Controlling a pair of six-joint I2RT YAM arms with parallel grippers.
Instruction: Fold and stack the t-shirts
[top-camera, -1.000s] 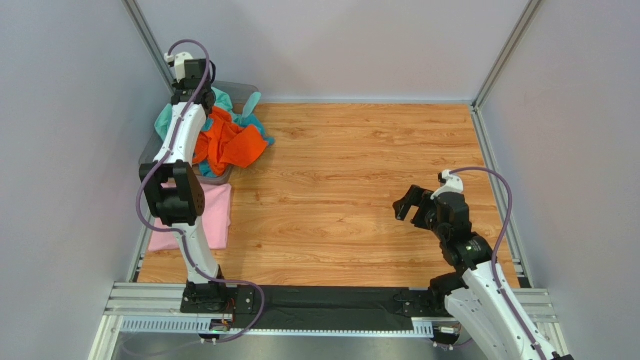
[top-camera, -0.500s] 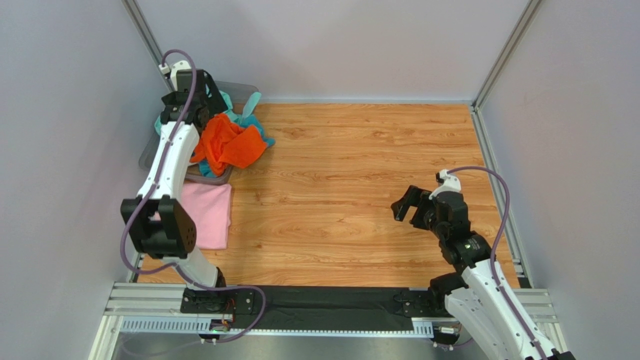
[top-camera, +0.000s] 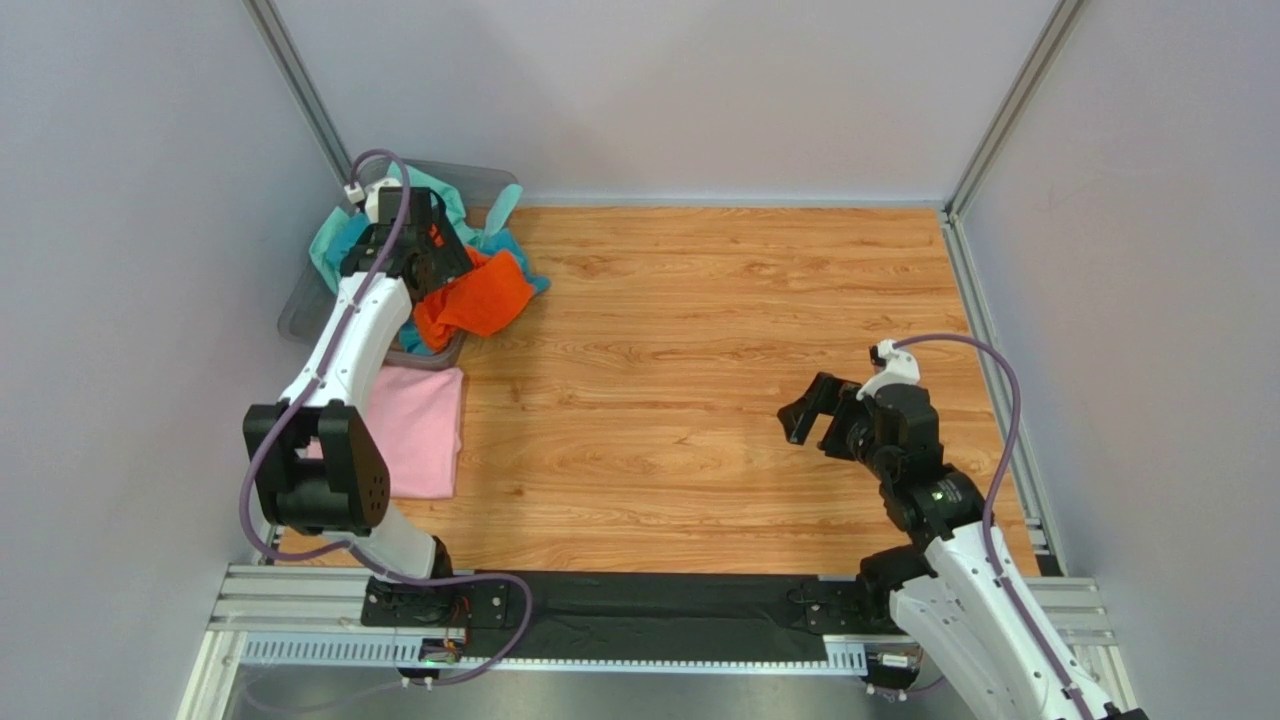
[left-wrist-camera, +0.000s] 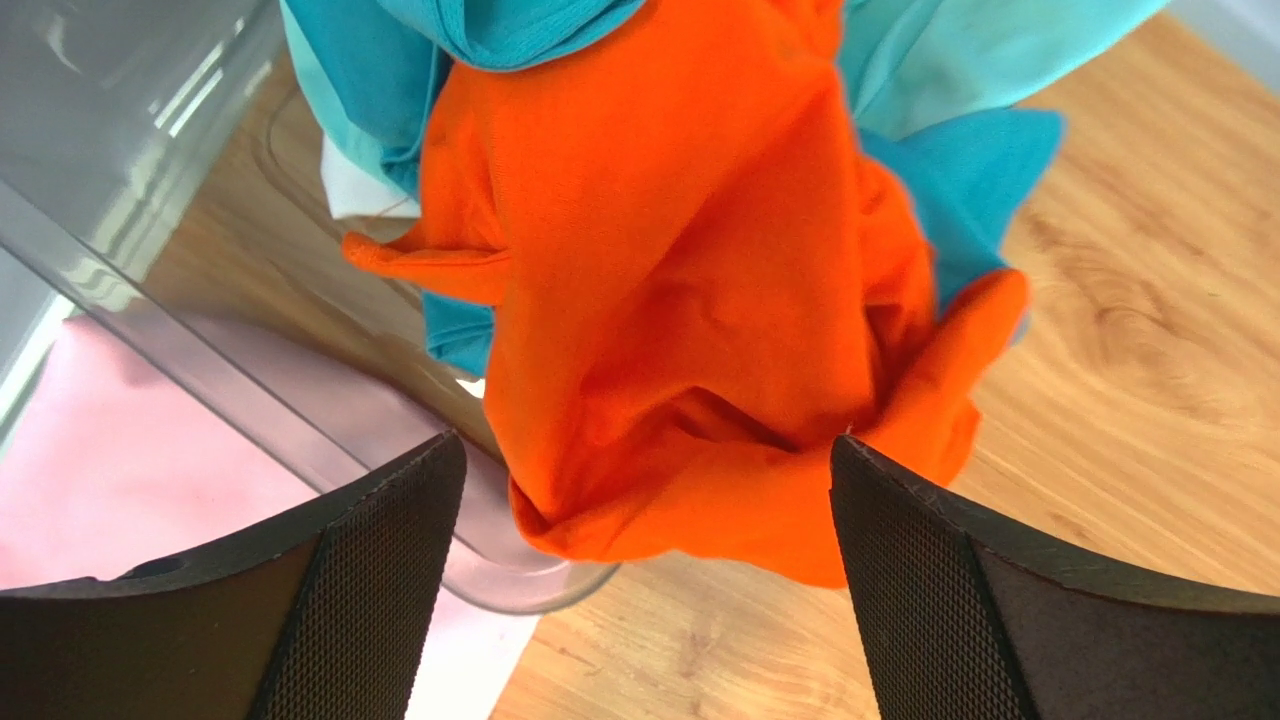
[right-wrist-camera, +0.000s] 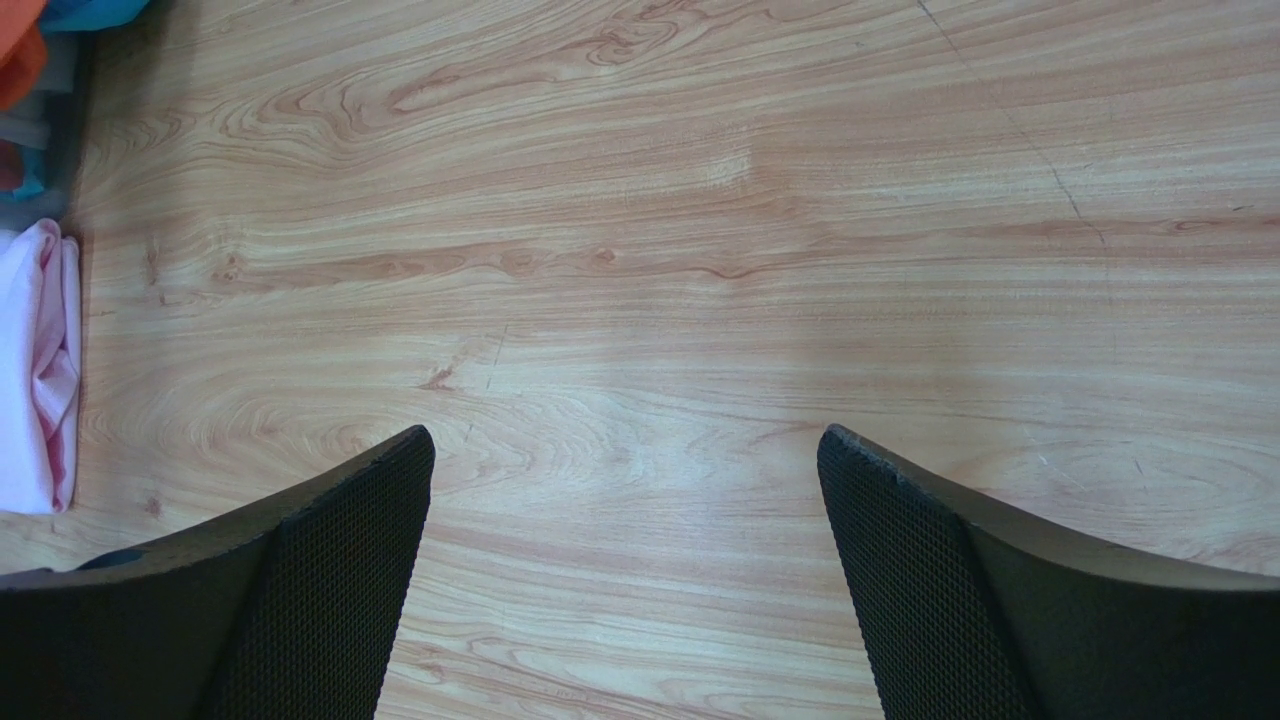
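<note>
orange shirt (left-wrist-camera: 691, 300) bunched, hanging over bin (left-wrist-camera: 271, 435) rim, far left | left gripper (left-wrist-camera: 639, 450) spread, close over it, empty | right gripper (right-wrist-camera: 624, 443) spread over table (right-wrist-camera: 676, 225), empty | pink shirt (top-camera: 424, 428) folded beside bin | we judge the cloth light, limp and slumping; pinch the thick lower fold

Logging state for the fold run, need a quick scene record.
left gripper: open, over the orange shirt, not gripping it
right gripper: open, over bare table
orange shirt: crumpled, spilling over the bin rim
teal shirts: heaped around the orange one, unfolded
pink shirt: folded flat on the table beside the bin
</note>
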